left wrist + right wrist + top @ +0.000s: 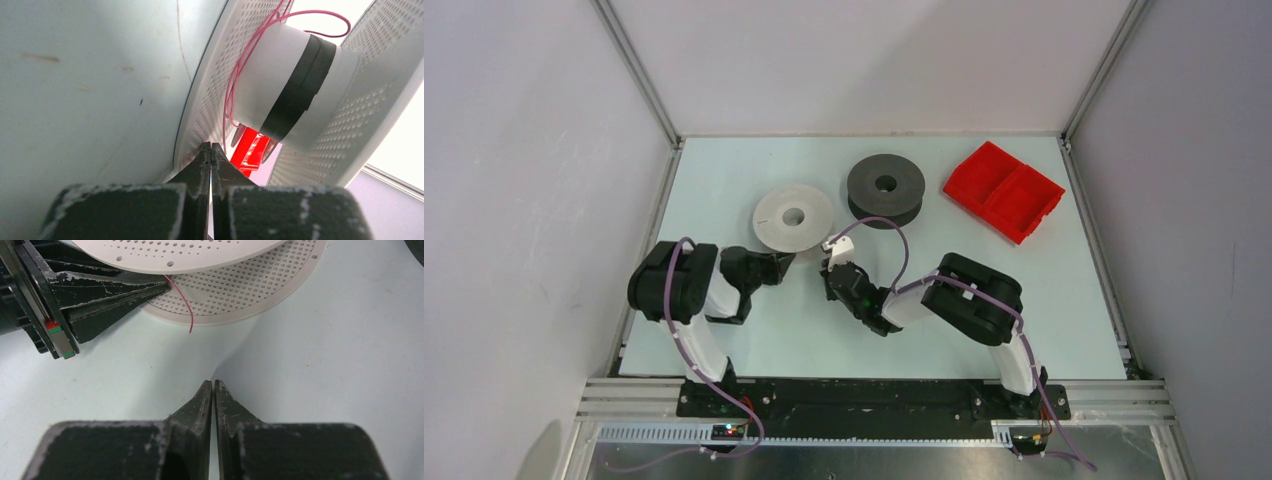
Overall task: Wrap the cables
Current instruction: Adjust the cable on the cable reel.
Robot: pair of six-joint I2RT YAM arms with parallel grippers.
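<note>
Pink filament thread (232,85) inside the round white perforated spool (816,226) shows only in my wrist views; left gripper (210,150), right gripper (210,385) closed.

White dotted spool (250,295) (pink cable (191,315))

text: none legible | labels: none legible | brands: none legible | numbers: none legible | signs: none legible
</note>
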